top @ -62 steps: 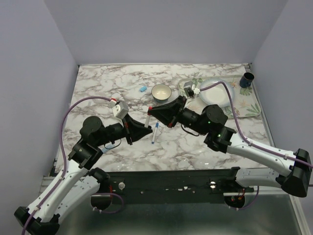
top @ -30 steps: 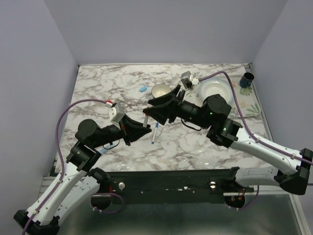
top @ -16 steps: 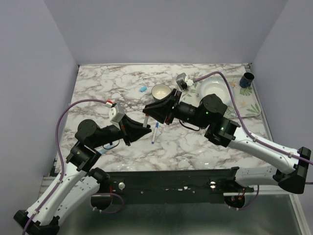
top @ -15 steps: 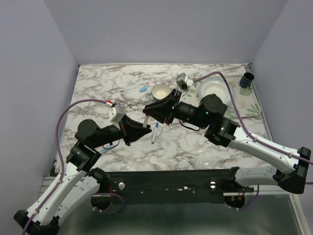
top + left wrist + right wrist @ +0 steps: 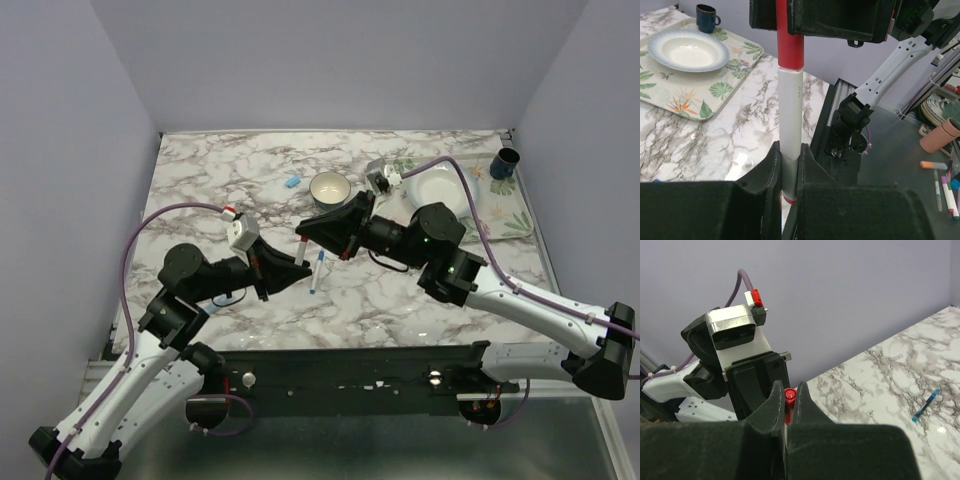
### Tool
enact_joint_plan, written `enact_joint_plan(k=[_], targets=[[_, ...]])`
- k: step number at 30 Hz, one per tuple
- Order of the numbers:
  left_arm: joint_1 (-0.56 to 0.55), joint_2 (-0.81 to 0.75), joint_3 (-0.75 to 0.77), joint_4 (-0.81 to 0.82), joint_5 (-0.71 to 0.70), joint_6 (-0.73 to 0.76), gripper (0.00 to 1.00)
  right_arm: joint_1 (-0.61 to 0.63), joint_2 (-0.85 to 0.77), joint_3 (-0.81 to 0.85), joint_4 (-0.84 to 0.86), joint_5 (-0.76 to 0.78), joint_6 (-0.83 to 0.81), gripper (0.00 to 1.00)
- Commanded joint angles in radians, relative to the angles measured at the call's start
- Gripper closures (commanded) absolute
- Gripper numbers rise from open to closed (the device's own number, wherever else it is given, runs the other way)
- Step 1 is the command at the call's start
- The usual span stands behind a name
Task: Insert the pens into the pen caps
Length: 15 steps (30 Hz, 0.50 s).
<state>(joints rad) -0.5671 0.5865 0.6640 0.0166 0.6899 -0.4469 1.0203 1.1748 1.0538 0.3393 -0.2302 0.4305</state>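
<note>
A white-barrelled pen (image 5: 790, 110) stands upright between my two grippers, and a red cap (image 5: 790, 45) sits on its upper end. My left gripper (image 5: 788, 150) is shut on the lower barrel, just above the pen's red end. My right gripper (image 5: 788, 392) is shut on the red cap (image 5: 789, 396). In the top view the two grippers meet over the table's middle, with the pen (image 5: 300, 247) between them. A second pen (image 5: 317, 272) with blue ends lies on the marble just right of them. A small blue cap (image 5: 292, 182) lies farther back.
A small bowl (image 5: 330, 188) stands behind the grippers. At the back right, a leaf-patterned tray (image 5: 505, 222) holds a white plate (image 5: 440, 185) and a dark blue cup (image 5: 505, 163). The left arm's wrist camera (image 5: 732, 330) is close in front of my right gripper.
The right wrist has swung back and forth while its gripper opened slightly and closed again, and the left arm shifted slightly. The pen and red cap are now held between both grippers.
</note>
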Motion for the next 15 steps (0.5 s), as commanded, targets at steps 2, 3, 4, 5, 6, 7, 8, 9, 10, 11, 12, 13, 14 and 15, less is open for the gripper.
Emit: enact_joint_plan(k=[2,3,4,5,6,7,8,9,10,11,12,13,14,15], targets=[[0.013,0.007,0.002,0.137,-0.089,-0.038,1.0,0.024,0.016,-0.095,-0.069,-0.077,0.044,0.99],[0.013,0.016,0.005,0.137,-0.087,-0.048,1.0,0.029,0.019,-0.097,-0.08,-0.064,0.036,0.99],[0.015,0.024,0.011,0.137,-0.078,-0.053,1.0,0.032,0.022,-0.1,-0.086,-0.049,0.034,0.99],[0.016,0.044,0.011,0.14,-0.07,-0.058,1.0,0.035,0.026,-0.109,-0.08,-0.054,0.034,0.99],[0.018,0.05,0.013,0.143,-0.066,-0.062,1.0,0.037,0.029,-0.112,-0.077,-0.061,0.036,0.99],[0.019,0.058,0.016,0.144,-0.059,-0.071,1.0,0.038,0.034,-0.112,-0.077,-0.076,0.036,0.99],[0.026,0.071,0.017,0.146,-0.056,-0.075,1.0,0.044,0.043,-0.109,-0.08,-0.086,0.036,0.99],[0.03,0.075,0.019,0.148,-0.053,-0.076,1.0,0.049,0.048,-0.107,-0.085,-0.093,0.031,0.99],[0.033,0.075,0.02,0.152,-0.052,-0.078,1.0,0.052,0.052,-0.106,-0.094,-0.098,0.028,0.99],[0.036,0.073,0.02,0.155,-0.056,-0.081,1.0,0.058,0.059,-0.103,-0.106,-0.106,0.028,0.99],[0.042,0.073,0.02,0.157,-0.056,-0.082,1.0,0.061,0.068,-0.11,-0.105,-0.119,0.028,0.99],[0.047,0.07,0.017,0.169,-0.056,-0.088,1.0,0.061,0.074,-0.115,-0.105,-0.148,0.033,0.99],[0.05,0.072,0.014,0.178,-0.049,-0.101,1.0,0.063,0.077,-0.121,-0.099,-0.165,0.043,0.99],[0.056,0.07,0.013,0.187,-0.032,-0.107,1.0,0.061,0.086,-0.13,-0.095,-0.185,0.05,0.99]])
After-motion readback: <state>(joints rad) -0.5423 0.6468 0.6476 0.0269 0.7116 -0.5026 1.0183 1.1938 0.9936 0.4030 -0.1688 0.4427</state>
